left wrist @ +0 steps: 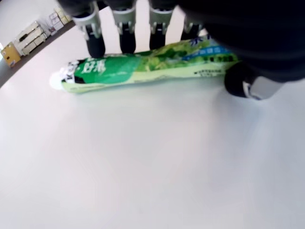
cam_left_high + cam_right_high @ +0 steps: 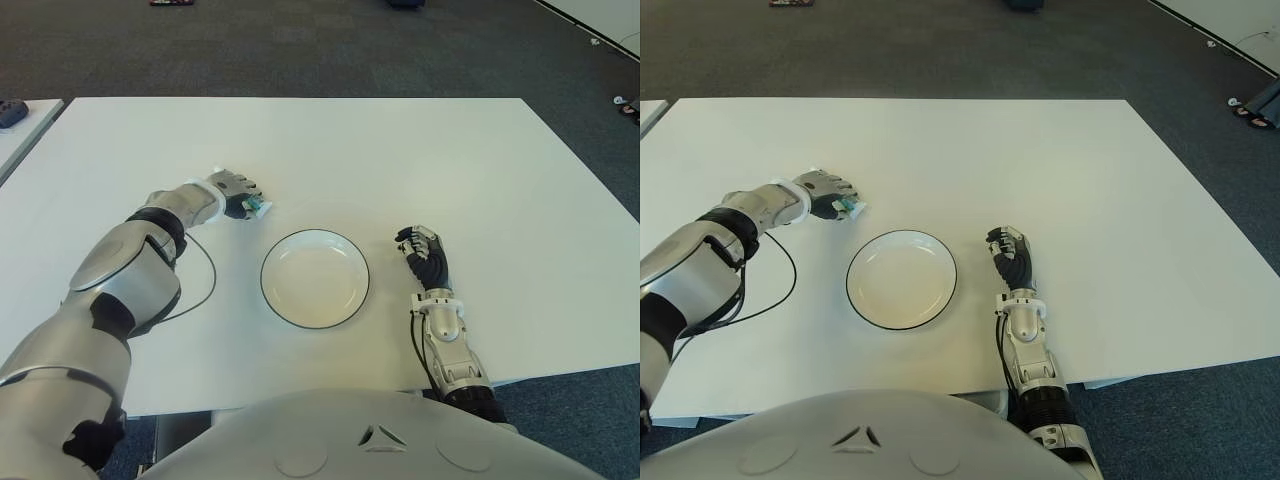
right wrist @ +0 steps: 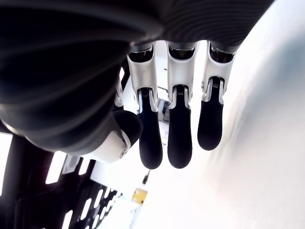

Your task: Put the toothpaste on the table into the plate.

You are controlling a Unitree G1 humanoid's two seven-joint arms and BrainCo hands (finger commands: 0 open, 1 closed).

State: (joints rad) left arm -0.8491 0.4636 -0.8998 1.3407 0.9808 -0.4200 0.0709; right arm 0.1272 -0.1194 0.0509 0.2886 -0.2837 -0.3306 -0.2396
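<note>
The toothpaste (image 1: 143,69) is seen lying flat on the white desk (image 2: 400,160), just to the left of the plate (image 2: 315,278) & a bit farther back. It is not in the plate yet. The left hand (image 2: 232,193) is placed right over the tube. Its fingers (image 1: 127,28) are set along one long side & the thumb is down at the other side, but the tube is not being closed on yet, & it is not lifted. The tube's long axis runs across the fingers. The plate lies to the right of this hand, nearby. The right hand (image 2: 425,255) is shown right of the plate w/ fingers loose, nothing held.
</note>
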